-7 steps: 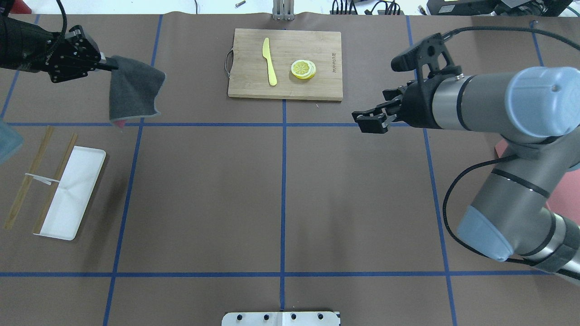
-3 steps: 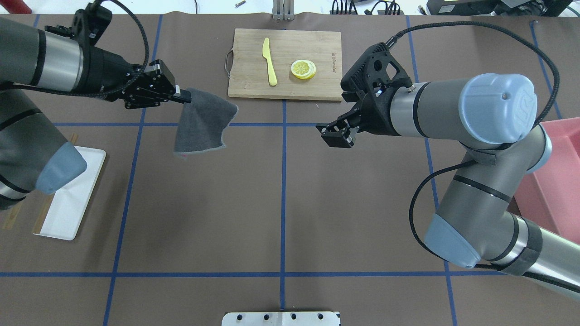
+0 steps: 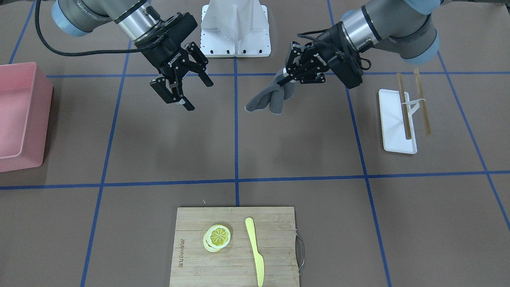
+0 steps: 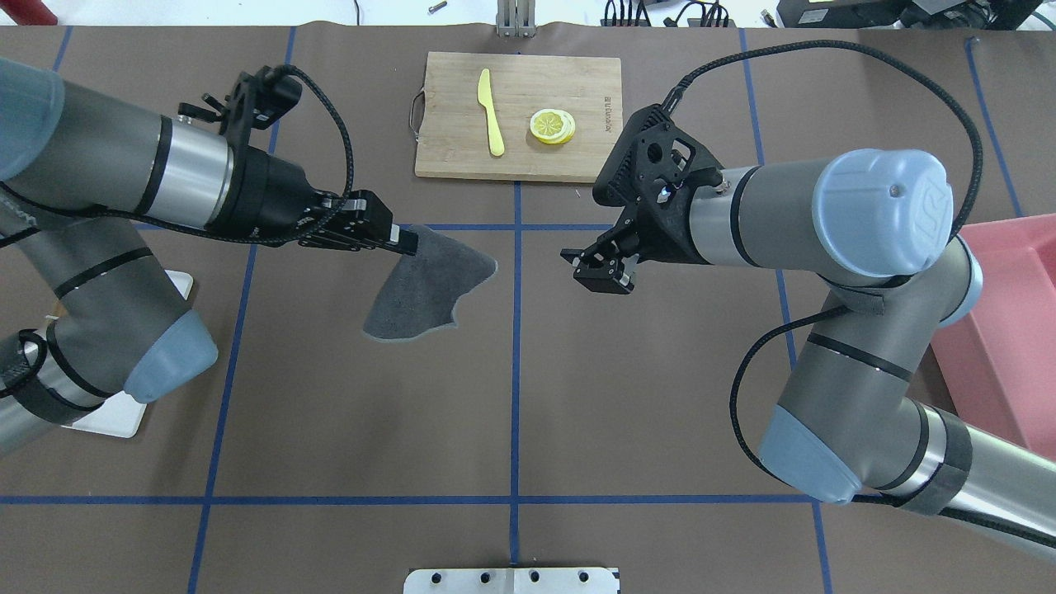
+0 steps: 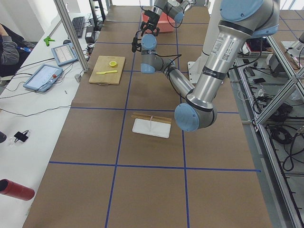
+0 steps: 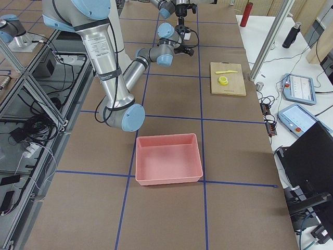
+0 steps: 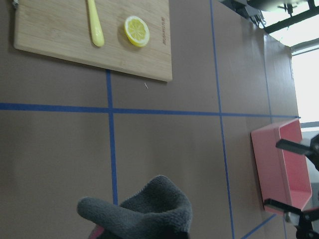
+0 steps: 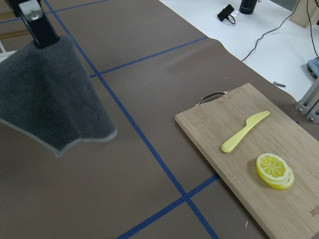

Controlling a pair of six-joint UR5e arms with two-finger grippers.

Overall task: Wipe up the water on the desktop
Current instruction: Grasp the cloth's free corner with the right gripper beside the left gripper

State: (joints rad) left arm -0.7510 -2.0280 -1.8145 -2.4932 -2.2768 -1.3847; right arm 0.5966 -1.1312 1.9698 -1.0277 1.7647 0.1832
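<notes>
The brown desktop (image 4: 371, 412) is crossed by blue tape lines, and I can make out no water on it. My left gripper (image 4: 402, 242) is shut on the top edge of a dark grey cloth (image 4: 429, 285), which hangs just left of the centre line, above the desktop. The front view shows the same left gripper (image 3: 285, 77) and cloth (image 3: 267, 97). The cloth (image 8: 50, 99) also fills the left of the right wrist view. My right gripper (image 3: 198, 95) is open and holds nothing, and in the overhead view the right gripper (image 4: 596, 276) is right of the centre line, facing the cloth.
A bamboo cutting board (image 4: 462, 157) at the far middle carries a yellow knife (image 4: 491, 111) and lemon slices (image 4: 553, 126). A white tray (image 3: 394, 123) with chopsticks (image 3: 404, 105) lies on my left side. A pink bin (image 3: 20, 115) stands on my right.
My left arm has carried the cloth from the far left toward the table's centre and nearer to me. The right gripper has moved left toward the centre line.
</notes>
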